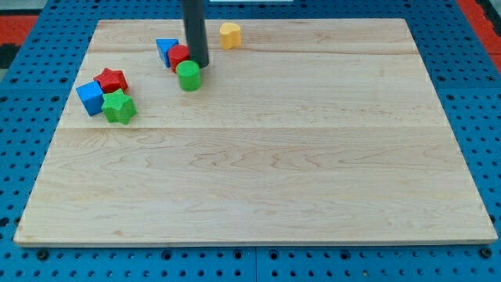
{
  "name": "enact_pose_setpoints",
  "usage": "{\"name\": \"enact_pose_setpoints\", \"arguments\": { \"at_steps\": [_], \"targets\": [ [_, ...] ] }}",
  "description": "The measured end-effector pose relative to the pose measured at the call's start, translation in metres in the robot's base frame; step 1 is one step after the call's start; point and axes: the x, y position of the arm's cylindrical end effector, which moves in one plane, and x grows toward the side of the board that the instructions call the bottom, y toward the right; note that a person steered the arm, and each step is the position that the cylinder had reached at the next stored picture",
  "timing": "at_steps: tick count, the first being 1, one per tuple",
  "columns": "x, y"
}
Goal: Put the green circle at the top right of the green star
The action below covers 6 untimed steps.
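Note:
The green circle (189, 76) lies on the wooden board near the view's top left. My tip (198, 64) stands just above and to the right of it, touching or nearly touching it. The green star (119, 106) lies farther left, at the board's left side, well apart from the circle. A red circle (178, 56) sits right behind the green circle, beside the rod.
A blue block (166, 50) sits left of the red circle. A red star (111, 80) and a blue cube (91, 97) crowd the green star's top and left. A yellow block (230, 35) lies near the board's top edge (313, 21).

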Motion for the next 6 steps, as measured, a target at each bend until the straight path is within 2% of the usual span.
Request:
{"name": "enact_pose_setpoints", "arguments": {
  "at_steps": [1,2,3,4,6],
  "targets": [
    [0.045,-0.008],
    [0.068,-0.016],
    [0.098,0.027],
    [0.127,0.016],
    [0.103,-0.036]
  ]
}}
